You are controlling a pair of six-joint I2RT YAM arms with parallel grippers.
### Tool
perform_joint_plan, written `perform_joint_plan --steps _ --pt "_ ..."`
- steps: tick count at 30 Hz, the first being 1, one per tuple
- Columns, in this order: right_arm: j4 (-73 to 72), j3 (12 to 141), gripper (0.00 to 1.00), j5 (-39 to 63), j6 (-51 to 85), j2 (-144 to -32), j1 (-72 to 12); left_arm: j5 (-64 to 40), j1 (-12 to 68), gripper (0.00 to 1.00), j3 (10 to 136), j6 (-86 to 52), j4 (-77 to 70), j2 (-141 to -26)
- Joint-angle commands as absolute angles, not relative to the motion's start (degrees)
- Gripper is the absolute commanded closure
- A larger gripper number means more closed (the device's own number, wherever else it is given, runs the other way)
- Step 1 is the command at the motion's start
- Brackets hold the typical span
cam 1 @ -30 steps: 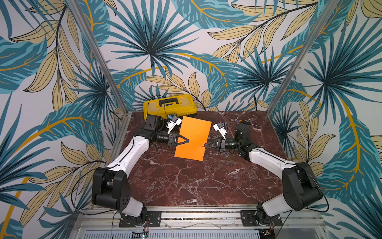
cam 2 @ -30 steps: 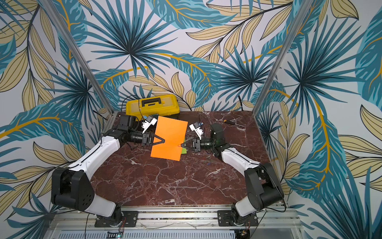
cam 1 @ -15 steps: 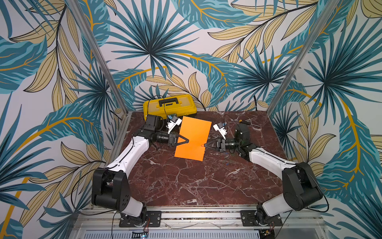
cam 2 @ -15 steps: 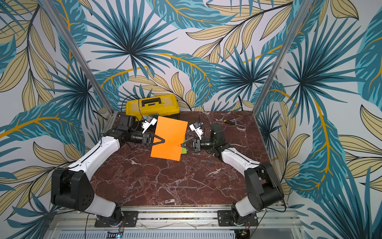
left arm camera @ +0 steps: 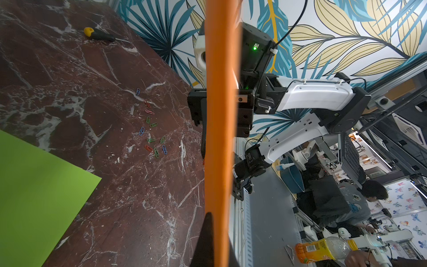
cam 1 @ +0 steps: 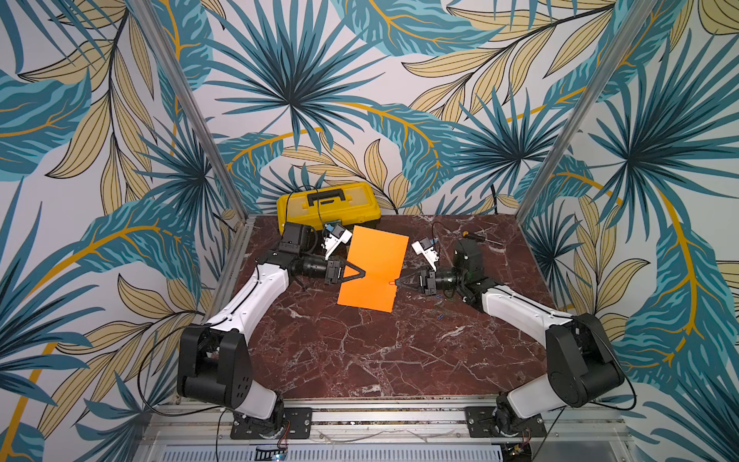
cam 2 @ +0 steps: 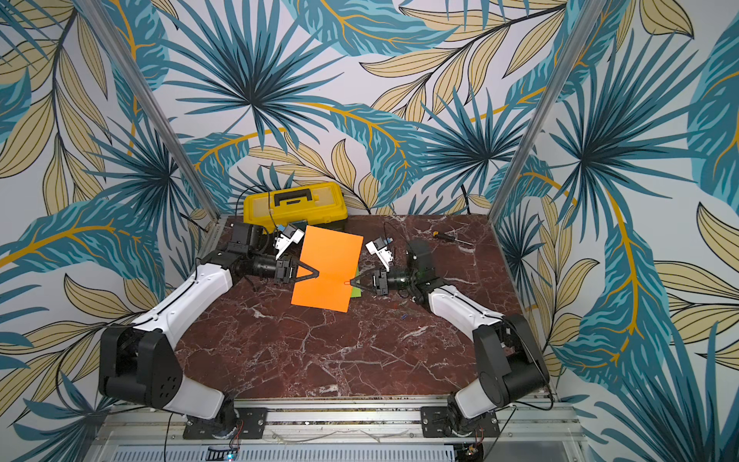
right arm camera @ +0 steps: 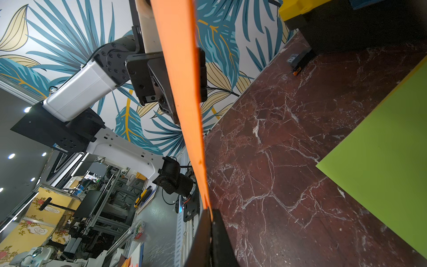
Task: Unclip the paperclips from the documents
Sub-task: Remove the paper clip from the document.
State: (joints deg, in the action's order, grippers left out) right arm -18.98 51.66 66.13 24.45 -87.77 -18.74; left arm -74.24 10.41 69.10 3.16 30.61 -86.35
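Left gripper [cam 1: 362,275] pinches orange sheet [cam 1: 374,256] by one edge and holds it off table [cam 1: 360,352]. I judge this an anchor. Right gripper [cam 1: 400,282] pressed shut on red paperclip [cam 1: 392,283] at opposite edge, placed to slide it off. I count one clip on sheet, about eleven loose paperclips [left arm camera: 151,129] on table, one lime green sheet [left arm camera: 34,185] lying flat.

Orange sheet [left arm camera: 219,138] edge-on, scattered paperclips [left arm camera: 151,129] on marble [left arm camera: 69,81], green sheet [left arm camera: 34,185]

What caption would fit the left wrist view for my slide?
Orange sheet held edge-on in the shut left pincer, with loose paperclips and a lime green sheet on the marble table.
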Motion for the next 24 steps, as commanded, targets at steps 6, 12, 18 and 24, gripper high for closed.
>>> perform_joint_plan --steps 6,12,18,24 --pt "-14.95 50.58 0.96 65.83 22.74 -86.31 -17.36 -74.88 9.14 1.00 68.77 3.96 29.62 -84.04" --pt "-14.81 50.53 0.96 65.73 22.52 -86.22 -17.23 -74.76 9.14 1.00 68.73 3.96 29.64 -83.86" --pt "-14.34 50.45 0.95 65.82 22.28 -86.09 -16.96 -74.71 9.01 1.00 68.70 3.98 29.60 -83.85" --pt "-13.57 50.36 0.95 65.83 21.75 -85.96 -16.88 -74.71 8.98 1.00 68.75 3.97 29.55 -83.85"
